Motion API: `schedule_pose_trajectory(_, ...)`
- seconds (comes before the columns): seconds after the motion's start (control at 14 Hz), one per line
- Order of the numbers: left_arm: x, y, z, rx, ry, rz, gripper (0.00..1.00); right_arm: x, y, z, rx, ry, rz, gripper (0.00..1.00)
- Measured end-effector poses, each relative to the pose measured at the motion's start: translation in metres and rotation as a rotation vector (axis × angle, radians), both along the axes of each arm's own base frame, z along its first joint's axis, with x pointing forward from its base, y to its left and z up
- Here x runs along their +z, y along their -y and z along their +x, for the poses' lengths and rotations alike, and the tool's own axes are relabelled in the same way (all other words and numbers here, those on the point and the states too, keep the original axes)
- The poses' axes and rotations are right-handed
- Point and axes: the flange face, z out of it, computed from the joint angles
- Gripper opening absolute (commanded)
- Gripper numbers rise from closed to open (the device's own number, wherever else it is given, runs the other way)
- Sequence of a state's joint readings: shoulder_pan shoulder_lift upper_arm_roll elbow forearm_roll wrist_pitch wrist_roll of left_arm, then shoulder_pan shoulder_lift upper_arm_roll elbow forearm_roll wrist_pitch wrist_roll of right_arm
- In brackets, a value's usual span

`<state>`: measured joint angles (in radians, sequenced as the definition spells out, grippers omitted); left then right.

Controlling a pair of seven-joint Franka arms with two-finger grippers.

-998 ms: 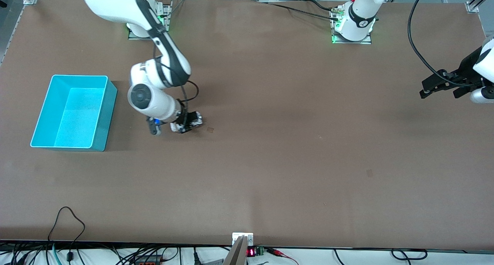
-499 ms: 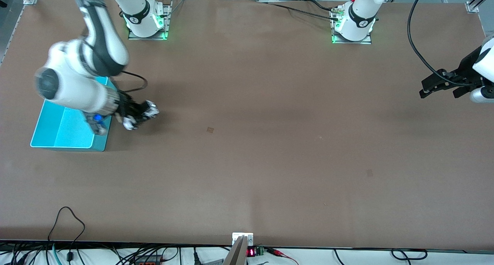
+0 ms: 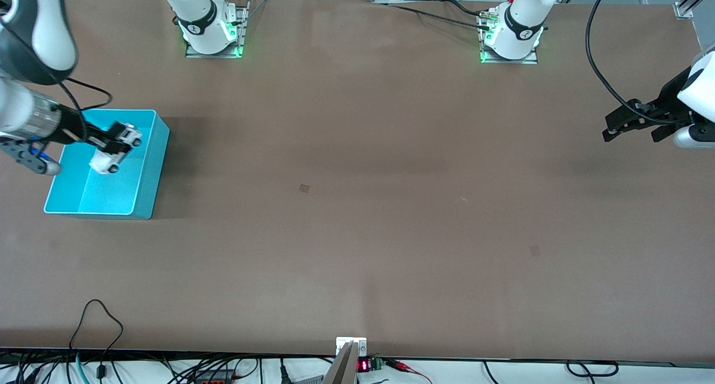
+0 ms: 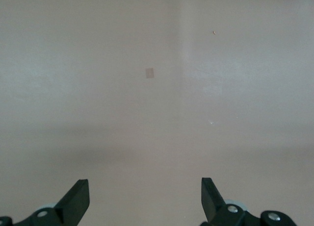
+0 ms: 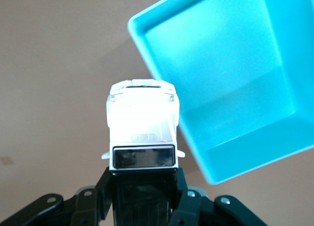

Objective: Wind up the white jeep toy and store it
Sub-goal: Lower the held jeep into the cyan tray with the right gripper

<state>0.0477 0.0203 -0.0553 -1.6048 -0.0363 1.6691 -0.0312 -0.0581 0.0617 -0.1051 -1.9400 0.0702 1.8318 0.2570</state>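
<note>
1. We see the right gripper [image 3: 114, 145] up in the air over the cyan bin [image 3: 146, 174]; its arm reaches in from the right arm's end of the table.
2. Its fingers are clamped tight on the white jeep toy [image 3: 111, 152]; in the right wrist view the white jeep toy [image 5: 142, 128] sits between the two black fingers [image 5: 105, 199], dark window toward the wrist, white hood pointing away.
3. From the front we note the toy held over the bin's open interior, tilted, not resting on the bin floor.
4. In the right wrist view the cyan bin [image 5: 235, 88] shows beside the toy, rim and inner walls visible; we cannot tell from that view alone whether the toy is inside the rim line.
5. The bin stands on the brown table [image 3: 363, 205] at the right arm's end.
6. The left gripper [image 3: 634, 128] hangs over the table at the left arm's end, waiting; its fingers [image 4: 76, 201] are spread wide and hold nothing; only bare table shows between them.
</note>
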Motion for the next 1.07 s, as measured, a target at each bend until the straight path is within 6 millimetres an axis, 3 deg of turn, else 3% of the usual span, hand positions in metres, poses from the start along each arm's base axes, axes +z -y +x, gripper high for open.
schedule_pose_trajectory(0.29, -0.004, 0.007, -0.001, -0.012, -0.009, 0.0, 1.0, -0.003, 0.051, -0.009, 0.209, 0.009, -0.037, 0.03)
schedule_pose_trajectory(0.57, -0.008, 0.008, -0.001, -0.014, -0.016, 0.0, 1.0, -0.033, 0.091, -0.005, 0.324, 0.041, -0.036, 0.03)
schedule_pose_trajectory(0.71, -0.009, 0.008, -0.001, -0.014, -0.019, 0.0, 1.0, -0.056, 0.096, -0.002, 0.334, 0.023, -0.028, 0.03)
schedule_pose_trajectory(1.07, -0.009, 0.008, 0.0, -0.014, -0.011, 0.0, 1.0, -0.096, 0.082, 0.012, 0.381, -0.002, -0.032, 0.06)
